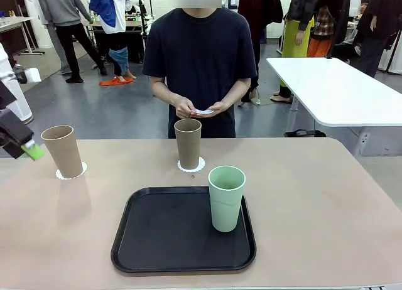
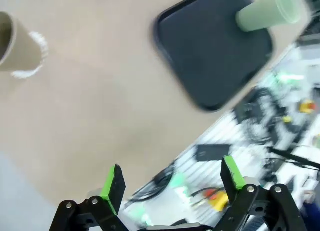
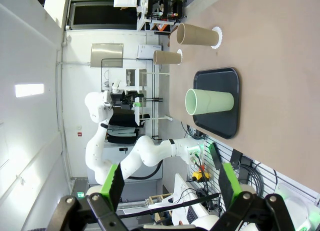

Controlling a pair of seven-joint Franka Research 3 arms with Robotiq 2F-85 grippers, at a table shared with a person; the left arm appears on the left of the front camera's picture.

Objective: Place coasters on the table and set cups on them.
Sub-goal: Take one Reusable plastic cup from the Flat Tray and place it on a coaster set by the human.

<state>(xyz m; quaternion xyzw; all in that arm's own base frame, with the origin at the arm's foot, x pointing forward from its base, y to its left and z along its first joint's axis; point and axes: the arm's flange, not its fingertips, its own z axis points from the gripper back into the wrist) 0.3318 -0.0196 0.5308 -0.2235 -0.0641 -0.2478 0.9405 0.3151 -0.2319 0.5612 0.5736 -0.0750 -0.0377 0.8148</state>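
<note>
The left pincer (image 2: 171, 171) and right pincer (image 3: 170, 173) hung released, empty; two tan cups (image 1: 63, 150) (image 1: 188, 142) stood on coasters (image 1: 80, 172) (image 1: 200, 166) on the counter (image 1: 314, 208), the mint cup (image 1: 226, 199) not yet placed, on the tray (image 1: 163, 233).

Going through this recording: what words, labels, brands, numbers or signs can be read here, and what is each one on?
No text can be read.
No print shows on the left tan cup, middle tan cup, mint cup, black tray, coasters or table.
Too small to read: small green wall sign, right wrist view.
Too blurred to read: shelf clutter, left wrist view.
</note>
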